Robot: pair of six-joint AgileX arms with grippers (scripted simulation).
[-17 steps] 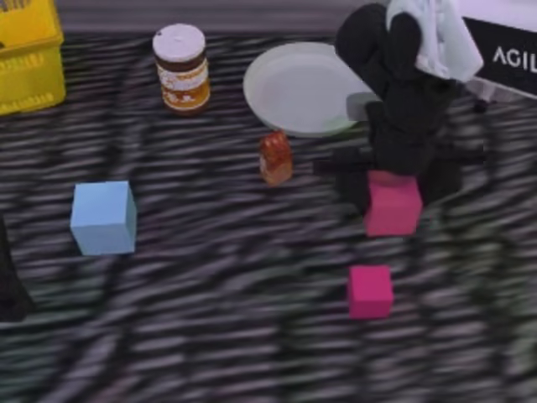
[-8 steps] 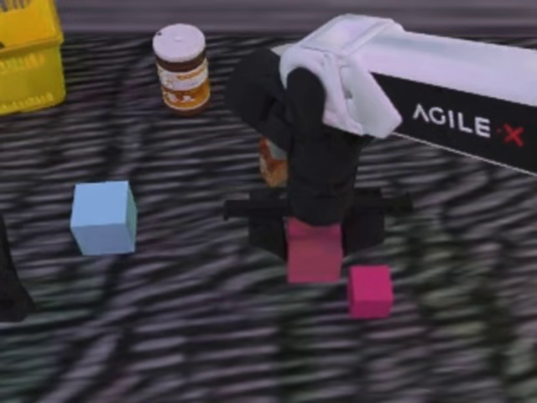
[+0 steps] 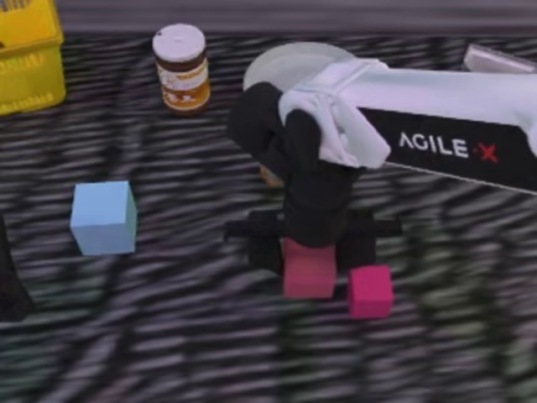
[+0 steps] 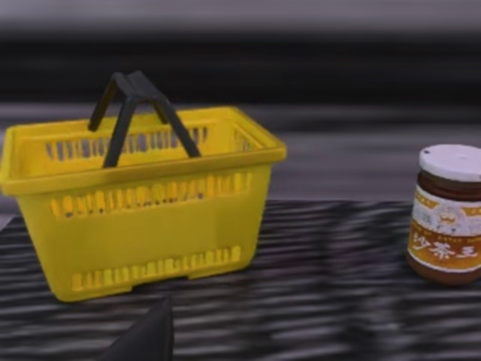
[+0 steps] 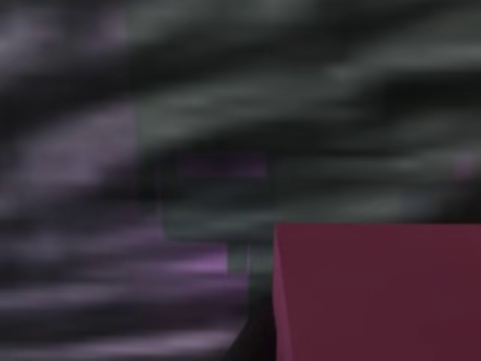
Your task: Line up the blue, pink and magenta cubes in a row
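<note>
1. The right pincer (image 3: pixel 309 252) of an AgileX arm stands over the middle of the striped worktop (image 3: pixel 210 336), its two dark fingers closed on either side of the pink cube (image 3: pixel 309 270), which it appears to hold low, at or just above the surface.

2. The magenta cube (image 3: pixel 370 290) sits just beside the pink cube, on its right and slightly nearer the worktop's front edge; whether the two touch cannot be told from above.

3. The blue cube (image 3: pixel 104 217) lies well apart, toward the left side of the worktop.

4. The left pincer is out of sight but for its dark tip; its arm is parked at the far left edge, its wrist camera looking at a yellow basket (image 4: pixel 143 203) and a jar (image 4: pixel 446 214).

5. The step in hand looks like setting down the pink cube next to the magenta one. To do it well, the cube should be lowered flat, its faces square with its neighbour's and a narrow gap kept, then the fingers opened wide and lifted straight up so neither block is nudged.

6. The row would then still lack the blue cube.
</note>
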